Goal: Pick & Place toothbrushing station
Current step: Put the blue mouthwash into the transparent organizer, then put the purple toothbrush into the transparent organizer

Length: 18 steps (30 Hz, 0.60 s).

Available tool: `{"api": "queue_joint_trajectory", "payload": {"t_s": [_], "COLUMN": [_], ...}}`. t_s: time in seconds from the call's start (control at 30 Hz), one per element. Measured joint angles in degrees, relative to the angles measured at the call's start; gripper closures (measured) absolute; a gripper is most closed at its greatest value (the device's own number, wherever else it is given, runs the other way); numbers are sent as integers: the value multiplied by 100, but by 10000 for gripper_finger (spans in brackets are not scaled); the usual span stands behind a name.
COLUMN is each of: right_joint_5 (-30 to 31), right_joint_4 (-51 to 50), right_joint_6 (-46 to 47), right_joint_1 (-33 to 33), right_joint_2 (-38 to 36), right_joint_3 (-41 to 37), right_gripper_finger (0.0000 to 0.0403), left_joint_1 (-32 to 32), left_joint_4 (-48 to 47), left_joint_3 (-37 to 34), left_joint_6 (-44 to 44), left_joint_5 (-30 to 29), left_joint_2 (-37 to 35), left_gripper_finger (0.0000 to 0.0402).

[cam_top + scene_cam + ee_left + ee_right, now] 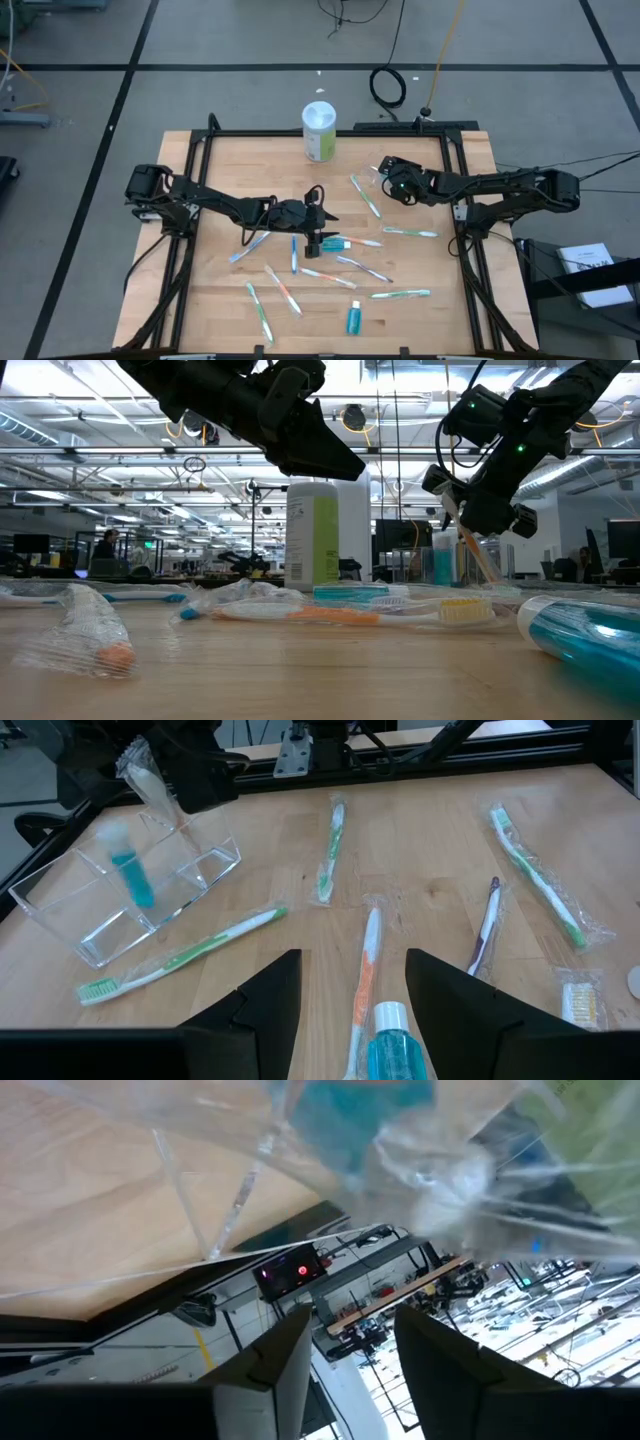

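Clear plastic cup [130, 895] sits on the wooden table [240, 170], on its far half, just right of and in front of the white-and-green canister. It is a boxy clear holder with 1 teal toothpaste tube [133, 880] and 1 wrapped toothbrush [152, 782] standing in it. Right gripper [385, 176] hovers directly over the cup, jaws parted with a gap, nothing seen held. Left gripper [316, 240] hangs mid-table, well away from the cup, jaws open, a second teal tube [396, 1042] lying on the table well below the fingers [268, 995], not clamped. Loose wrapped toothbrushes [300, 270] lie scattered between the cup and the table's front edge; a third tube [353, 317] lies near that edge.
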Motion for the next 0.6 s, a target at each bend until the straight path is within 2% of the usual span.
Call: {"api": "queue_joint_trajectory", "payload": {"t_s": [0.27,0.6], "right_joint_5": [7,20], "right_joint_4": [-2,-25], "right_joint_6": [772,1862], "right_joint_1": [0,42], "right_joint_2": [0,-340], "right_joint_3": [0,0], "right_gripper_finger": [239,256], "left_joint_1": [2,2], "left_joint_4": [-2,-2], "left_joint_3": [0,0], "left_joint_6": [0,2], "left_joint_5": [0,0], "left_joint_2": [0,0], "left_gripper_finger": [215,215]}}
